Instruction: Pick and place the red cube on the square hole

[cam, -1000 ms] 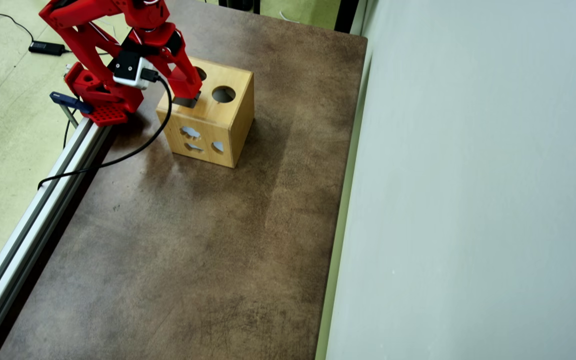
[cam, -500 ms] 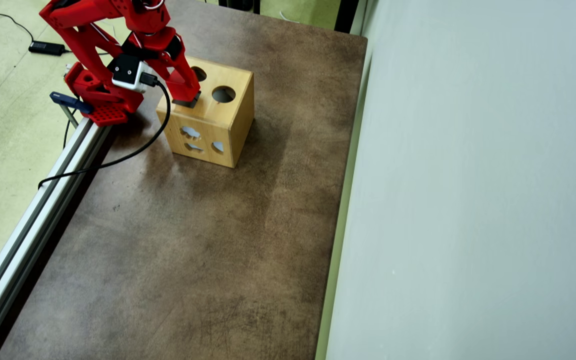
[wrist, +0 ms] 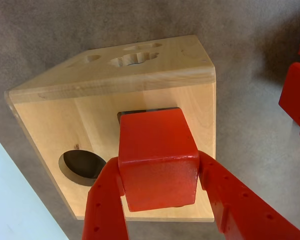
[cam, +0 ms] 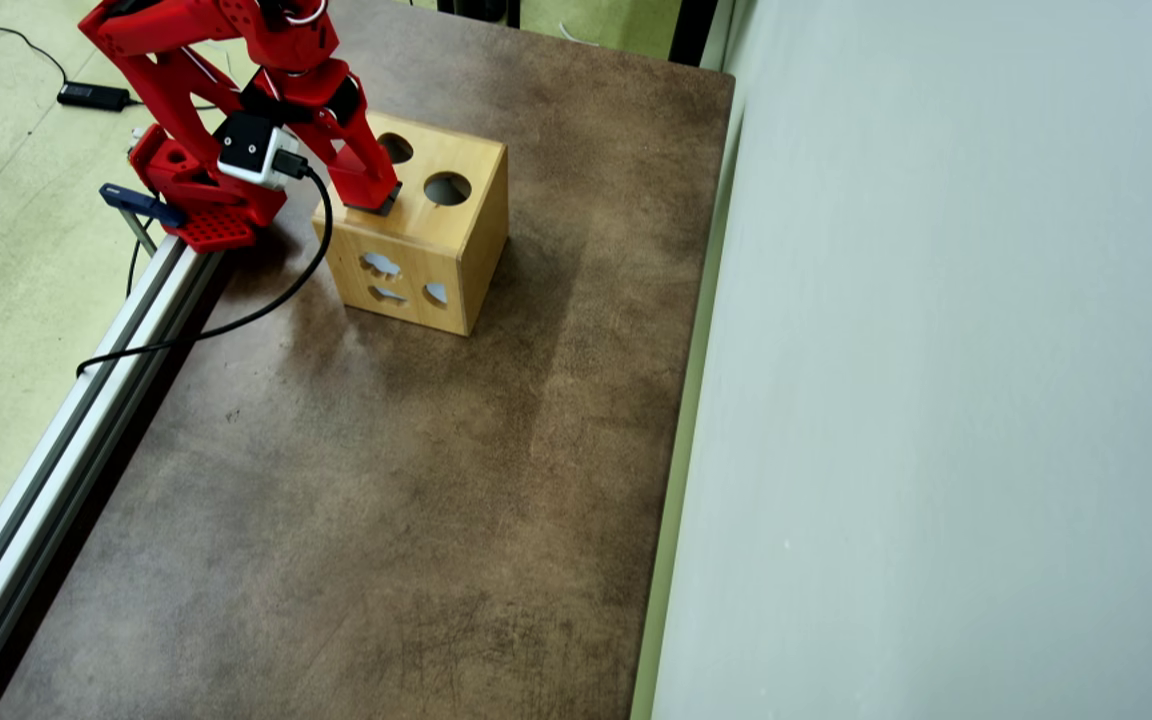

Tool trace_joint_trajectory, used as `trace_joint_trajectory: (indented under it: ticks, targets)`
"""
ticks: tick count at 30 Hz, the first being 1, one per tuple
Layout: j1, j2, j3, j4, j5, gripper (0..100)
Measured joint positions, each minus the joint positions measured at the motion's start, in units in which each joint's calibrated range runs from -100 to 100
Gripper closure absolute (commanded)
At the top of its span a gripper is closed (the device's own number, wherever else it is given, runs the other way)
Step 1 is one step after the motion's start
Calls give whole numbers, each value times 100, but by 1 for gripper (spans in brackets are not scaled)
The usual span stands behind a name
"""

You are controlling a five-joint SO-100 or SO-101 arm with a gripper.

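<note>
So at this point the fingers (wrist: 160,200) were clamped on the red cube (wrist: 157,157), one on each side face, and the cube sat right over the wooden box (wrist: 115,100), covering most of the square hole (wrist: 140,112). Only a dark sliver of that hole peeked out past the cube's far edge in the wrist view. The round hole (wrist: 82,166) was on the same face of the box, just left of the cube in that view, so there was a real chance of drifting the wrong way. My take on doing this step well: the cube's edges looked about parallel to the hole's edges, so I'd keep the wrist turned as it was, nudge the cube towards the visible sliver, and only let go once it had dropped in a little. In the overhead view the arm (cam: 226,60) reached over the box's top face, with the box near the table (cam: 386,500) corner. No brands, labels or readable writing anywhere that I could spot.
</note>
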Motion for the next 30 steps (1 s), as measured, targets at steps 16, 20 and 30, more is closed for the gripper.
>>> trace_joint_trajectory:
  ticks: [16,20,30]
  targets:
    - [-14,17,0,0,73,99]
    - [-50,195,126,-8,171,99]
    - [-29,246,181,-8,181,99]
